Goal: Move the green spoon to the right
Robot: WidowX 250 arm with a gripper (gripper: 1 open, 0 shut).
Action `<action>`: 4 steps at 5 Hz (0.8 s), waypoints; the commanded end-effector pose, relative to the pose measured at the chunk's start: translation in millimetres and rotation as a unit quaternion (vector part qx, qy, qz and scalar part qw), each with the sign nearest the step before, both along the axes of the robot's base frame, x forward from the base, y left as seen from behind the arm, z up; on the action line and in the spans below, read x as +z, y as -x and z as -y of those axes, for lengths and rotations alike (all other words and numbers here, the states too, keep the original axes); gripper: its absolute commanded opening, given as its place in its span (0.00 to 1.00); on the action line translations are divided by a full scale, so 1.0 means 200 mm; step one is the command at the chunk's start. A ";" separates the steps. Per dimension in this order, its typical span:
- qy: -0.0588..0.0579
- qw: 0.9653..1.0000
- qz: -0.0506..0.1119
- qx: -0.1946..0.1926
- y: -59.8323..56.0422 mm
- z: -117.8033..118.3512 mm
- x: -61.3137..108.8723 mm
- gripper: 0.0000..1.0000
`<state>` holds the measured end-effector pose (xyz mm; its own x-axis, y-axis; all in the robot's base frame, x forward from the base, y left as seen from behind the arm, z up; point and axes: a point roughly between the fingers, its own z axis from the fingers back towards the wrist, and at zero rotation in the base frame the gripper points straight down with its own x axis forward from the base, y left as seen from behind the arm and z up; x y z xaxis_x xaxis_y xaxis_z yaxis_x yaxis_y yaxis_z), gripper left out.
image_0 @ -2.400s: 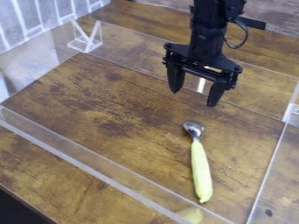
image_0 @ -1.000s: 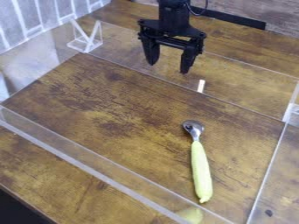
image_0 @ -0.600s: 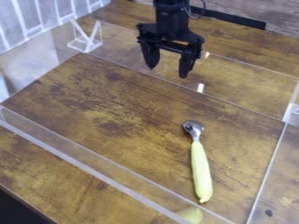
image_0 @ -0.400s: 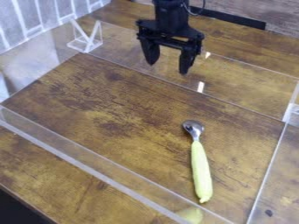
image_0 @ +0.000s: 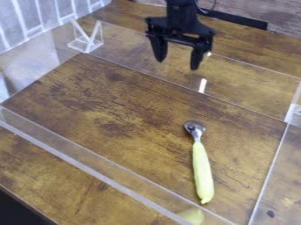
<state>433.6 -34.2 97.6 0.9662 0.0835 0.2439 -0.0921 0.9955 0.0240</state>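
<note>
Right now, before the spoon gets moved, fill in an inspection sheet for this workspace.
Surface: brown wood-grain table, dark scuffs and pale specks here and there.
Job's things: green spoon lies toward the picture's lower right, metal bowl pointing to the far side, handle toward the near side.
Clutter: small white mark or strip between spoon and gripper; what it is cannot be told.
Gripper: black, fingers open, away from the spoon, nothing seen held.
Cables: a dark loop, possibly a cable, beside the arm at the top edge.
Surroundings: clear, see-through strips or panels along the sides; white triangular bracket at far left.
</note>
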 end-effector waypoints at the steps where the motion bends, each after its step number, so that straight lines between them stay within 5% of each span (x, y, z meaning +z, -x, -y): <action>1: 0.008 0.999 0.041 -0.003 0.06 0.09 0.20 1.00; 2: 0.004 0.998 0.055 0.026 0.07 0.07 0.32 1.00; 3: 0.004 0.997 0.058 0.058 0.06 0.04 0.40 0.00; 4: 0.005 0.998 0.056 0.039 0.10 0.07 0.38 1.00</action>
<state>417.0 -43.3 126.7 0.9560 0.1666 0.2415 -0.1806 0.9829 0.0368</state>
